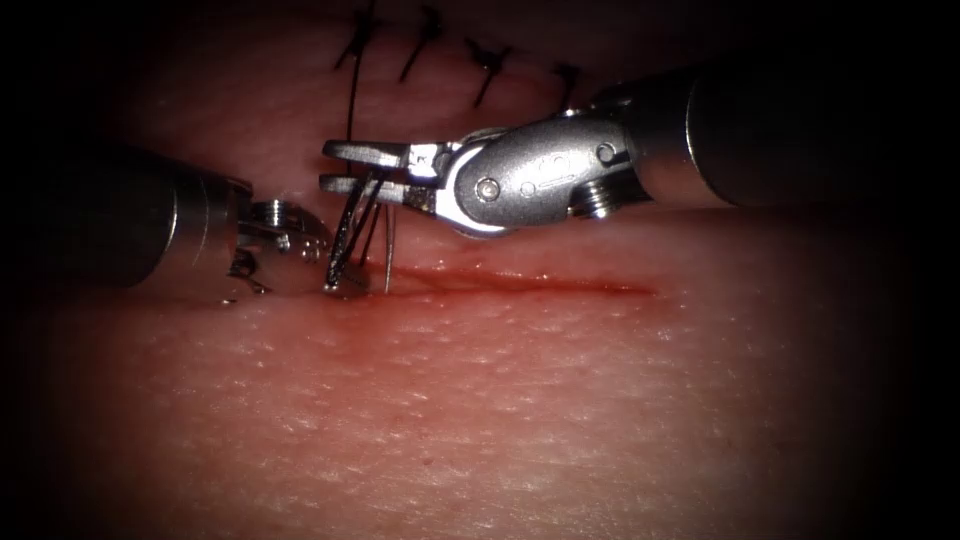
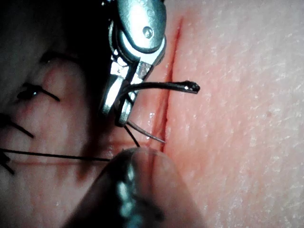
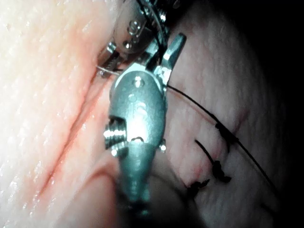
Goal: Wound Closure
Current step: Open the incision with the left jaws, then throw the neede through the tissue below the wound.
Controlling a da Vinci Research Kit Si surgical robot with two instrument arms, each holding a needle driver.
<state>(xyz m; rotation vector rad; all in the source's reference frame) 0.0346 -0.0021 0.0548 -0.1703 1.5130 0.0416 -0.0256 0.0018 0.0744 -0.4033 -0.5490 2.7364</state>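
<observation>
Pale tissue (image 1: 480, 430) lies bare and roomy across the frame's lower half. Mid-frame, the cut (image 1: 540, 287); at its left end the needle (image 1: 345, 240) stands upright, pinched near its upper curve by the right tool (image 1: 350, 168). The left tool (image 1: 325, 262) crowds its base, jaws unclear; a collision could twist the needle. Finished stitches (image 1: 430, 40) line the top.

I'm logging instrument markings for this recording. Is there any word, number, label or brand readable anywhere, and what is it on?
None: no readable text in the endoscope or wrist views.
Right tool: bare metal with pivot pins and a screw, small engraved marks too unclear to read; its end effector is around the needle mid-curve beside the cut in the tissue.
Left tool: no marking; what it holds is unclear.
Thread and knotted stitches: no labels.
</observation>
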